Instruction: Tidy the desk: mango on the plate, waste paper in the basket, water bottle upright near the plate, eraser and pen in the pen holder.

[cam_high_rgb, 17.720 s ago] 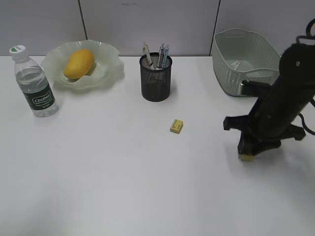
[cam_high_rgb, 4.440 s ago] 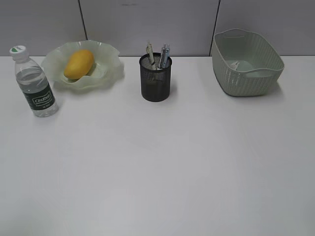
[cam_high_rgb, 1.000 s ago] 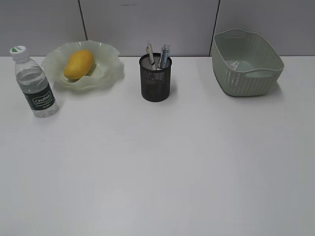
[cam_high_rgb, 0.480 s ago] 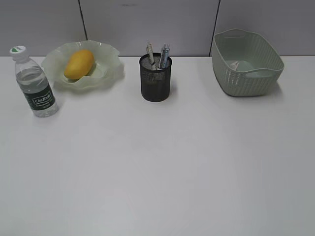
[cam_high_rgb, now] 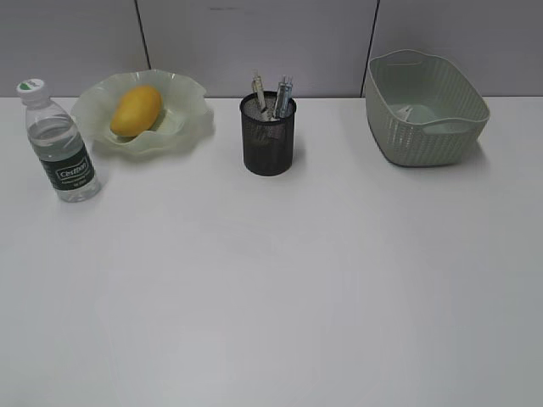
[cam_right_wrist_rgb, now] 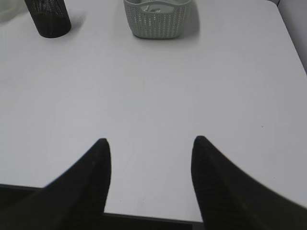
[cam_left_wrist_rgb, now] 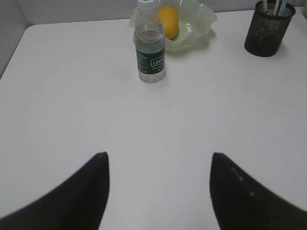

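Note:
The mango lies on the wavy pale-green plate at the back left; both show in the left wrist view, mango and plate. The water bottle stands upright left of the plate. The black mesh pen holder holds several pens; the eraser is not visible. The basket stands at the back right with a bit of white waste paper inside. My left gripper and right gripper are open, empty, over the near desk, outside the exterior view.
A grey partition wall runs behind the desk. In the right wrist view the pen holder and basket stand far ahead, and the desk's front edge lies just under the fingers.
Long ago the right arm stood over the desk and a yellow eraser lay loose; both are gone from the exterior view. Nothing differs over the last second.

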You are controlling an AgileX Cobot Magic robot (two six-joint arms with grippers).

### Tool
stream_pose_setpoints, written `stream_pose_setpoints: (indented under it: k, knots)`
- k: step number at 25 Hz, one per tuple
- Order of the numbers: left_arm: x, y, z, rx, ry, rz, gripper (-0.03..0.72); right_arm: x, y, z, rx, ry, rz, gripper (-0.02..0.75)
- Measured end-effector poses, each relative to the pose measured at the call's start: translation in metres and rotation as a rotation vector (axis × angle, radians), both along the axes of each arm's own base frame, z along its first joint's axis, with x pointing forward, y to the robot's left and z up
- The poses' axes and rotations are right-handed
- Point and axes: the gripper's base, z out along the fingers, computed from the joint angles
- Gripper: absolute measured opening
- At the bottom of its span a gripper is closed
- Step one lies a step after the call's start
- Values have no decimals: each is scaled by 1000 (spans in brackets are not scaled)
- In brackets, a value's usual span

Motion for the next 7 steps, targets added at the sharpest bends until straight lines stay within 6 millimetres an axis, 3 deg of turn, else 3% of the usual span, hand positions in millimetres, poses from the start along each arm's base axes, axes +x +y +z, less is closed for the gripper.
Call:
stream_pose_setpoints:
  k: [7]
  knots:
    - [0, 0, 0, 0, 0, 0, 500, 0, 0, 0, 0, 0, 0, 429]
